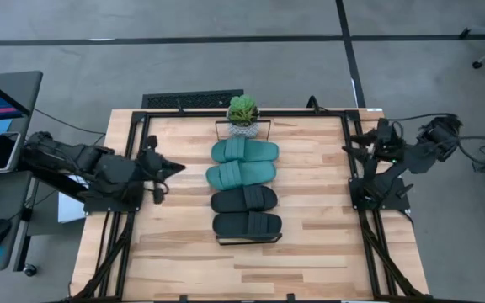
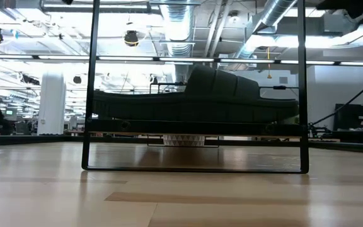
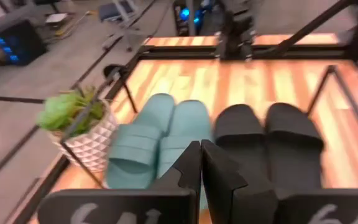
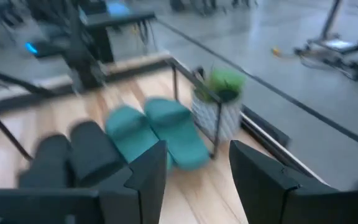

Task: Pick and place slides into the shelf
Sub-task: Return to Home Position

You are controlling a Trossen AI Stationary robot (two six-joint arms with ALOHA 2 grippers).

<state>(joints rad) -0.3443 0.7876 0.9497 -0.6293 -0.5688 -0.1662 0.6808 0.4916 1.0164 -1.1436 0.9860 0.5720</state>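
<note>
Two teal-green slides [image 1: 244,151] [image 1: 241,174] and two black slides [image 1: 244,199] [image 1: 247,225] lie side by side in a row on the shelf, whose black end frame [image 1: 248,241] shows at the near end. The nearest black slide [image 2: 200,101] rests sole down on the shelf board [image 2: 194,133] in the low view. My left gripper [image 1: 178,167] is shut and empty at the table's left, fingers pointing at the slides; it also shows in its wrist view [image 3: 201,163]. My right gripper [image 1: 352,143] is open and empty at the table's right edge, as its wrist view [image 4: 197,165] shows.
A small potted plant [image 1: 242,112] in a white pot stands at the shelf's far end. Black frame rails [image 1: 133,168] [image 1: 354,168] run along the table's left and right sides. Bare wooden tabletop [image 1: 310,244] lies on both sides of the shelf and near the front edge.
</note>
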